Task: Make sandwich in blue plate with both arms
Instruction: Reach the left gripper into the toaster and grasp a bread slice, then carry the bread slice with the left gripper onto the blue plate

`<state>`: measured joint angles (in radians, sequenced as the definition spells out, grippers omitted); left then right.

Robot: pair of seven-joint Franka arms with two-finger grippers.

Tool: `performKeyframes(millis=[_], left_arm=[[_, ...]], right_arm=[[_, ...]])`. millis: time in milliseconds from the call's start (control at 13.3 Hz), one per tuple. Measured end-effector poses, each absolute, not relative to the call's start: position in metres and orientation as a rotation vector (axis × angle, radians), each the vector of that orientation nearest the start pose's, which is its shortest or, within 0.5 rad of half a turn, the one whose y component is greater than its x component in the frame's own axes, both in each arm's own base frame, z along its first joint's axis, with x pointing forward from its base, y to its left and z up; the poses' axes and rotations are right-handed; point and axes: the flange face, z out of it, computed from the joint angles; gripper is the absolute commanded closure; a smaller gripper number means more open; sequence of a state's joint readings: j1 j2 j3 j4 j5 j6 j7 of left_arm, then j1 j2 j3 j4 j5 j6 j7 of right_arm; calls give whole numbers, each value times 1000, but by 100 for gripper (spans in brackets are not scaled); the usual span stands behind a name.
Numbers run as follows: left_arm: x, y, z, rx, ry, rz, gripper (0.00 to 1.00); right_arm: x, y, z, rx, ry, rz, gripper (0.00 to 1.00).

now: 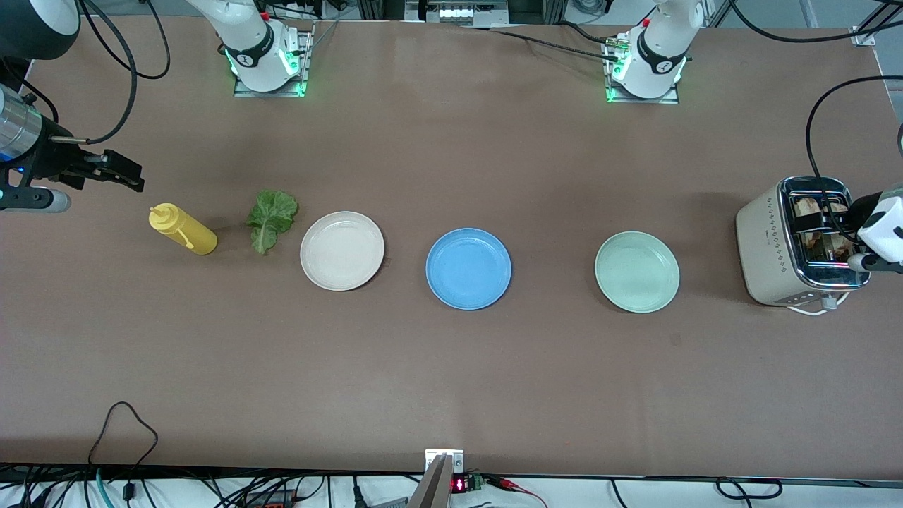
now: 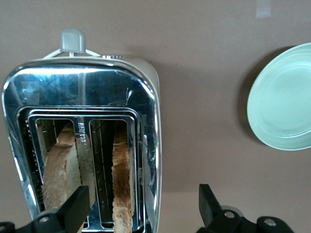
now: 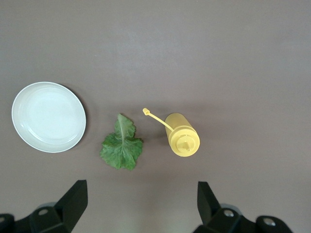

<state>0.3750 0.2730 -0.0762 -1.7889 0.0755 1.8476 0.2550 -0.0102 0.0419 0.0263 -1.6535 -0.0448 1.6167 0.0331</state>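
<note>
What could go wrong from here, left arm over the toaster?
1. The left pincer hangs open over the toaster. The two bread slices stand in narrow slots, so a finger may hit the chrome top or pinch a slot wall.
2. The slices lean; one could slip on lifting.
3. The right pincer is open high up, off to the side of the lettuce leaf, with the yellow bottle close beside it, which might get knocked.

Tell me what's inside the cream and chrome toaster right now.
The cream and chrome toaster holds two light-brown bread slices, one upright in each slot. Their lower parts are hidden down in the slots, as is anything beneath them.
</note>
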Motion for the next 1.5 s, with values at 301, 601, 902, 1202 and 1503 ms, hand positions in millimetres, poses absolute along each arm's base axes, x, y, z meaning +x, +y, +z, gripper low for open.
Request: performKeyframes(millis=[301,601,902,1202,1503], left_arm=[[570,202,364,-3143,-67,416,47],[561,216,360,-3148,-113,462,95],[559,218,360,-3148,-129,480,100],[563,215,392,-3145,-125,473,100],[564,171,529,-3142,-29,470,100]], right_arm=[[566,4,566,-3184,21,124,0],[566,5,565,-3179,23,125,0],[566,5,565,-3179,23,125,0],[567,5,565,-3178,23,126,0],[567,4,565,-3178,24,126,0]])
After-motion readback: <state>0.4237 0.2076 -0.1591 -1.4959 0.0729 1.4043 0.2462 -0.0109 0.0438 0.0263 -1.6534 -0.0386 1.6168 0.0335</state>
